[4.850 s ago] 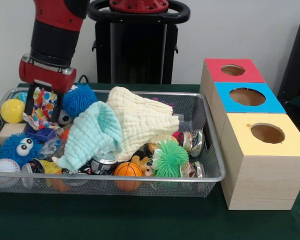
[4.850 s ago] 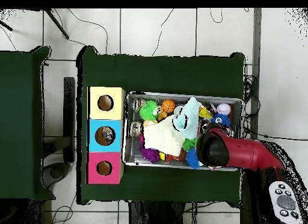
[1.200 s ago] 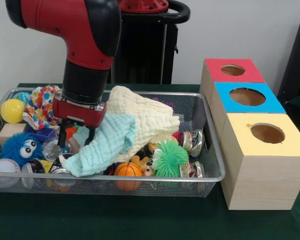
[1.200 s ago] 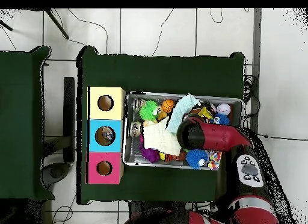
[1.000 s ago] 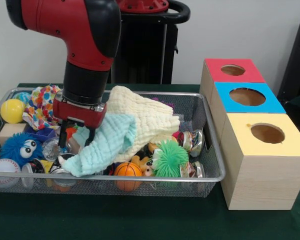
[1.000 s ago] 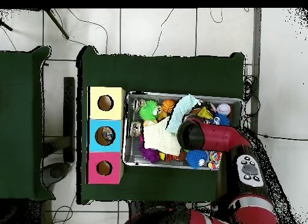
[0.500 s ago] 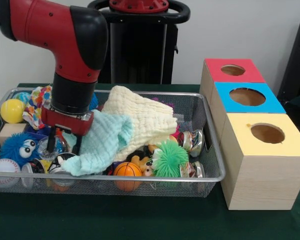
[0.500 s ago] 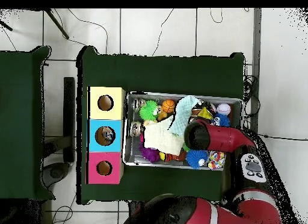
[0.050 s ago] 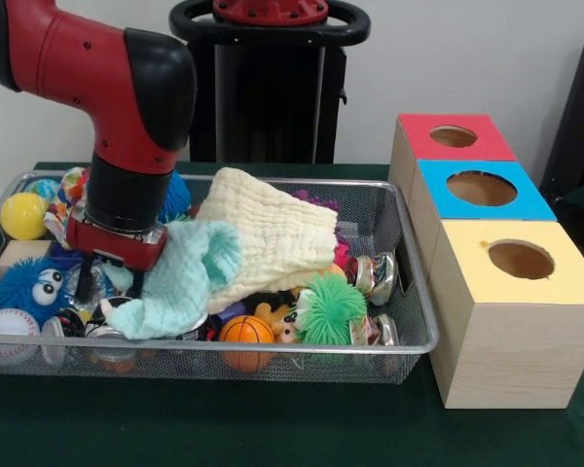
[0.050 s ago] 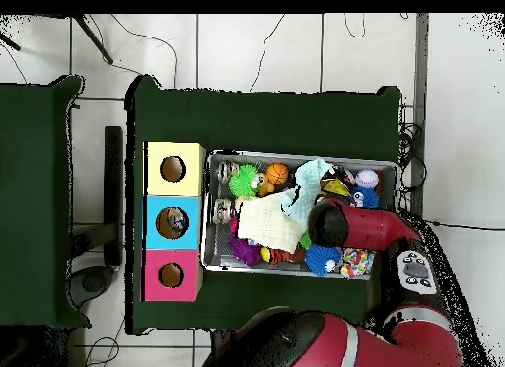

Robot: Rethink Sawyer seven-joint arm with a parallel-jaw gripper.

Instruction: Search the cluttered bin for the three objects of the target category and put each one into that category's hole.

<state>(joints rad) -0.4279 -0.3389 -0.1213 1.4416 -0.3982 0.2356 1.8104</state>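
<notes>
The arm has moved almost straight down into the wire bin [image 9: 409,342] beside the mint cloth [image 9: 180,277]. The tool [image 9: 91,282] is low among the toys; I cannot tell its state. Target objects remain unidentified, only one of the three holes awaiting them.
</notes>
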